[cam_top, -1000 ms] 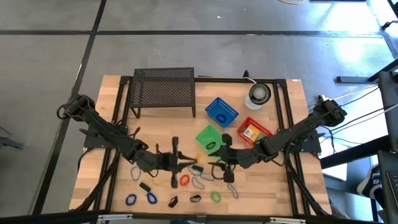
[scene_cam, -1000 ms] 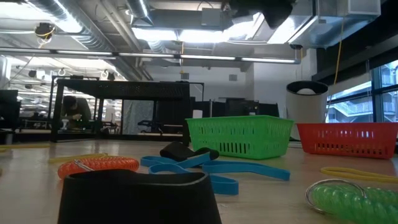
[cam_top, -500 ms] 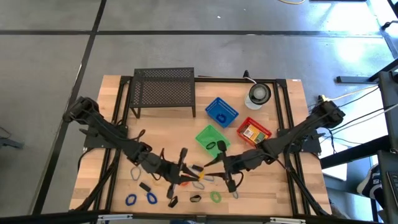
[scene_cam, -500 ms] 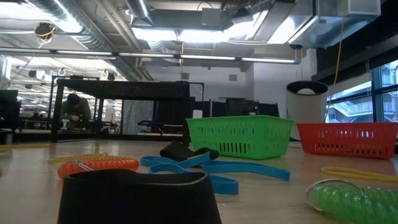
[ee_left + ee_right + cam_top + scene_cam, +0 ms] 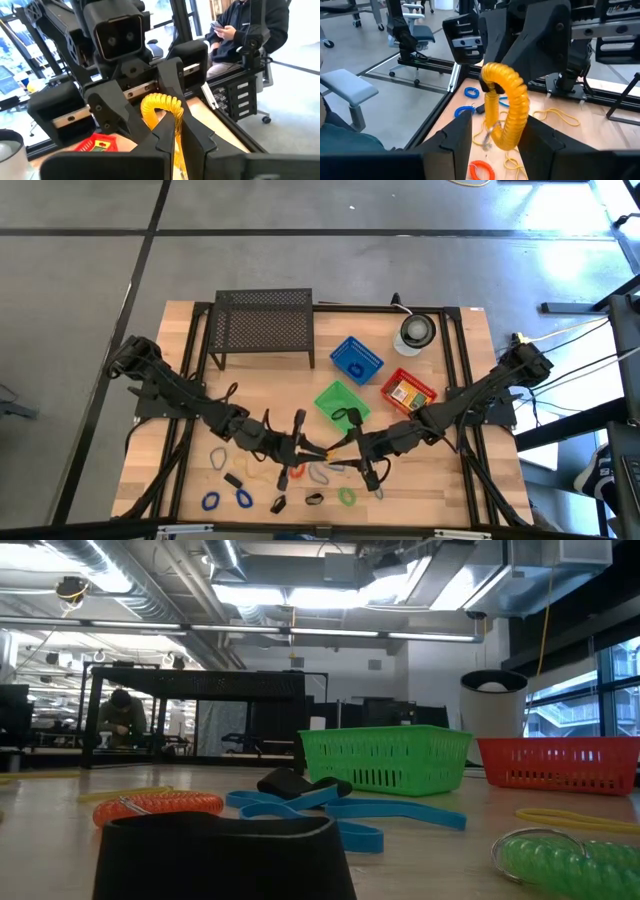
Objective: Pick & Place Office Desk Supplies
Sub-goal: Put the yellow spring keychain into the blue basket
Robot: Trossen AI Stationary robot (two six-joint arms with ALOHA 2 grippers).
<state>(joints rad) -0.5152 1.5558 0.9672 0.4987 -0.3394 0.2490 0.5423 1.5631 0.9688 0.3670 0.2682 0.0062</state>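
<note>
Several small supplies lie along the near edge of the wooden tabletop: two blue elastic loops, a small black binder clip, a second black clip and a green coiled loop. Just behind them lie an orange coiled loop and a tan loop.

Above this scatter, at mid-width of the tabletop, the two arms meet tip to tip.
- Left end effector: clenched on one strand of the yellow coiled loop, which is held clear of the tabletop and arches up from the pinch.
- Right end effector: released. Its jaws stand spread on either side of the same yellow coil. One finger is clearly apart from it; whether the other touches cannot be told.

Farther back, right of centre:
- a green plastic basket, nearest the arms;
- a red plastic basket, containing a yellow-orange packet;
- a blue plastic basket, containing a blue loop.

At the far edge stand a large black mesh rack and, to its right, a round white and grey object.

Beyond the tabletop, a seated person in a dark top is visible with a phone in one raised hand.
</note>
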